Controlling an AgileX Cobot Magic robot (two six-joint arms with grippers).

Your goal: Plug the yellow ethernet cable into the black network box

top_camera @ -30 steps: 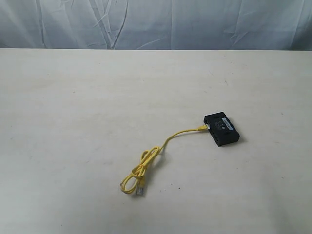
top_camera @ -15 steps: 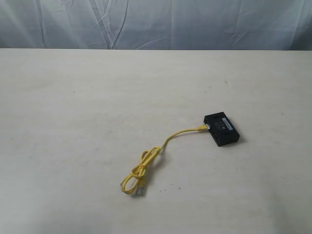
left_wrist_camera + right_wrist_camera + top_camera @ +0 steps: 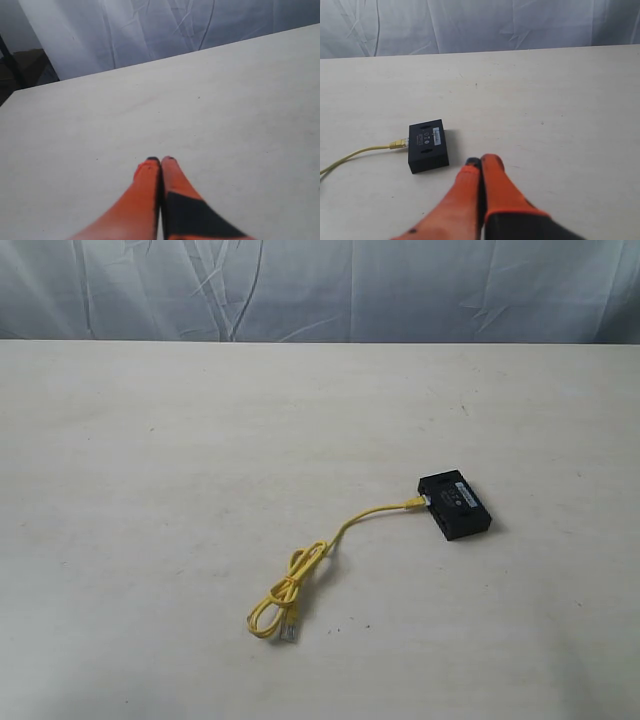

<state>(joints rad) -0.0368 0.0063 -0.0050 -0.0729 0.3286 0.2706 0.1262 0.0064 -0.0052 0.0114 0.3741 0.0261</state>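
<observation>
The black network box (image 3: pixel 455 506) lies flat on the table right of centre, pale label up. The yellow ethernet cable (image 3: pixel 340 533) runs from its left side, one plug seated in the box, down to a loose loop whose free clear plug (image 3: pixel 288 630) rests on the table. In the right wrist view the box (image 3: pixel 427 145) and cable (image 3: pixel 357 151) lie just beyond my right gripper (image 3: pixel 480 160), which is shut on nothing. My left gripper (image 3: pixel 160 159) is shut and empty over bare table. Neither gripper shows in the exterior view.
A pale table (image 3: pixel 150 460) carries everything, and a wrinkled blue-grey cloth (image 3: pixel 320 290) hangs behind its far edge. In the left wrist view the table's corner (image 3: pixel 15 92) and dark space beyond it show.
</observation>
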